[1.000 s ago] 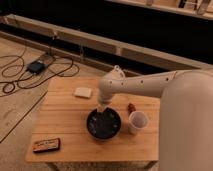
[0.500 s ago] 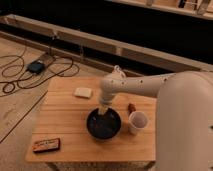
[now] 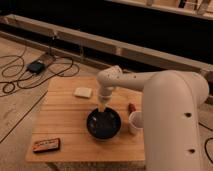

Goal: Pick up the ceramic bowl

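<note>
The ceramic bowl (image 3: 103,125) is round, shallow and glossy black, and sits on the wooden table (image 3: 65,120) right of centre. My white arm reaches in from the right and bends down over it. My gripper (image 3: 103,108) hangs at the bowl's far rim, just above or at its edge. A small white cup (image 3: 136,122) stands close to the bowl's right side.
A pale flat sponge-like block (image 3: 83,92) lies at the table's back left. A dark snack packet (image 3: 47,145) lies at the front left corner. A small reddish object (image 3: 132,107) lies behind the cup. Cables and a black box (image 3: 36,66) lie on the floor at left.
The gripper has come down a little toward the bowl's far rim. The bowl, cup and other objects have not moved.
</note>
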### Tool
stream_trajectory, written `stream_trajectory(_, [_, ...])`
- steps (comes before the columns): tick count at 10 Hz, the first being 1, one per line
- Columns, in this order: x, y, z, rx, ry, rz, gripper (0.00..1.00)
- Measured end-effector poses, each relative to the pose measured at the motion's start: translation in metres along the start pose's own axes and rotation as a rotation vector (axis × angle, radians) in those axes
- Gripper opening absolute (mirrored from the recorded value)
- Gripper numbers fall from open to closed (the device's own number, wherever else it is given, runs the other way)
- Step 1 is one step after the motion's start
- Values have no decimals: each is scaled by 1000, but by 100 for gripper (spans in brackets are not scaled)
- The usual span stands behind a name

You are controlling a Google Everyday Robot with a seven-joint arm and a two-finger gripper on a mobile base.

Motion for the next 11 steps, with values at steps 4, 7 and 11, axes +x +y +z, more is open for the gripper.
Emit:
stream_trajectory(4, [-3, -11, 13, -72, 15, -40, 54])
stream_trajectory(7, [-8, -18, 24, -80, 16, -54, 54])
stream_trajectory(11, [-10, -17, 27, -66, 14, -47, 33])
